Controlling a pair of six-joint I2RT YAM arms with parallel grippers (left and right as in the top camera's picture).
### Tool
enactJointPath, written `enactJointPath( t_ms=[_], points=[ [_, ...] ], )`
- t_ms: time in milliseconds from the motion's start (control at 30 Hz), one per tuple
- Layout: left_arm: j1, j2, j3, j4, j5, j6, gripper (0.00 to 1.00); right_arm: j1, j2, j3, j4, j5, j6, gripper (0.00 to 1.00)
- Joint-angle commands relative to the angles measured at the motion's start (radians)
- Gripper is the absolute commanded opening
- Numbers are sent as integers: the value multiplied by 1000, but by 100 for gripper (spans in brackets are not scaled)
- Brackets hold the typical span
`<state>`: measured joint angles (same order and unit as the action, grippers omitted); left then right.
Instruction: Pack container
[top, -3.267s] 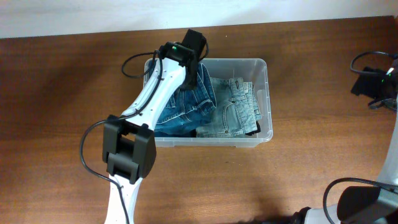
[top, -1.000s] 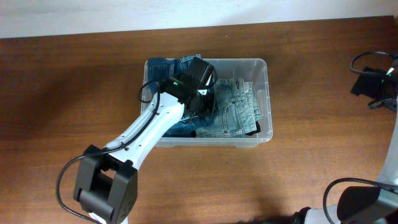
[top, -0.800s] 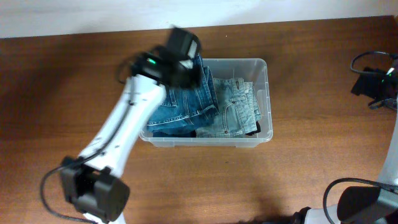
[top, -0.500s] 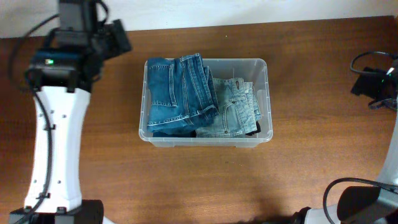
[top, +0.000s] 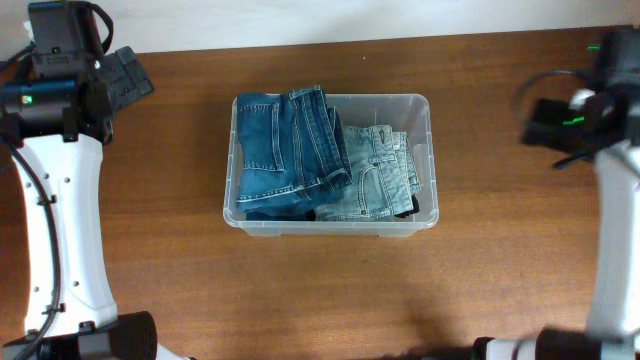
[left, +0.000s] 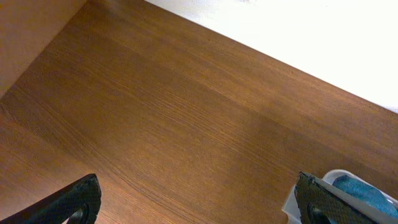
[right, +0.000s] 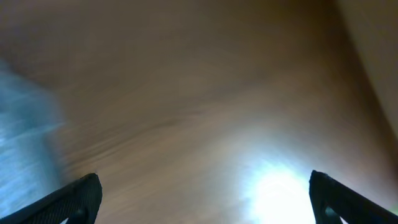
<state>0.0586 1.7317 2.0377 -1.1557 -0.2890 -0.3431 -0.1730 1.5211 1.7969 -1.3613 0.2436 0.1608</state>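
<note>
The clear plastic container stands mid-table. Inside, folded dark blue jeans fill its left part and lighter jeans its right. My left gripper is at the far left near the table's back edge, well away from the container. In the left wrist view it is open over bare wood, with a container corner beside its right finger. My right gripper hovers right of the container. The right wrist view is blurred, and there the gripper is open and empty.
A pale wall runs along the table's back edge. The white left arm stretches down the left side, and the right arm down the right edge.
My left gripper opened, left the dark jeans in the container and pulled back to the far left. The right arm swung in from the right edge toward the container.
</note>
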Motion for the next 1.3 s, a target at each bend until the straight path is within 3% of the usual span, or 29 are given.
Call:
enactJointPath(
  t_ms=[0,167,200,333,433,633,700,1000,1267],
  points=[
    [3,3,-3,2,-14,0,99,265,-204,8,-4,4,4,99],
    [3,2,-3,2,-14,0,99,597,-442,8,-4,4,-6,98],
    [3,2,-3,2,-14,1,99,601,-478,6,-2,-3,-4,99],
    [3,2,-3,2,-14,0,99,544,-666,-106,112,-78,-3,98],
    [3,2,-3,0,-14,1,99,461,-842,-323,336,-142,-3,99],
    [3,3,-3,-3,-14,0,99,278,-1235,-958,909,-269,27,99],
    [2,3,-3,-6,-14,0,99,236,-1311,-1116,1023,-270,69,99],
    [2,3,-3,-6,-14,0,99,164,-1484,-1587,1367,-264,151,99],
    [2,3,-3,-6,-14,0,99,161,-1489,-1741,1457,-187,151,98]
  ],
)
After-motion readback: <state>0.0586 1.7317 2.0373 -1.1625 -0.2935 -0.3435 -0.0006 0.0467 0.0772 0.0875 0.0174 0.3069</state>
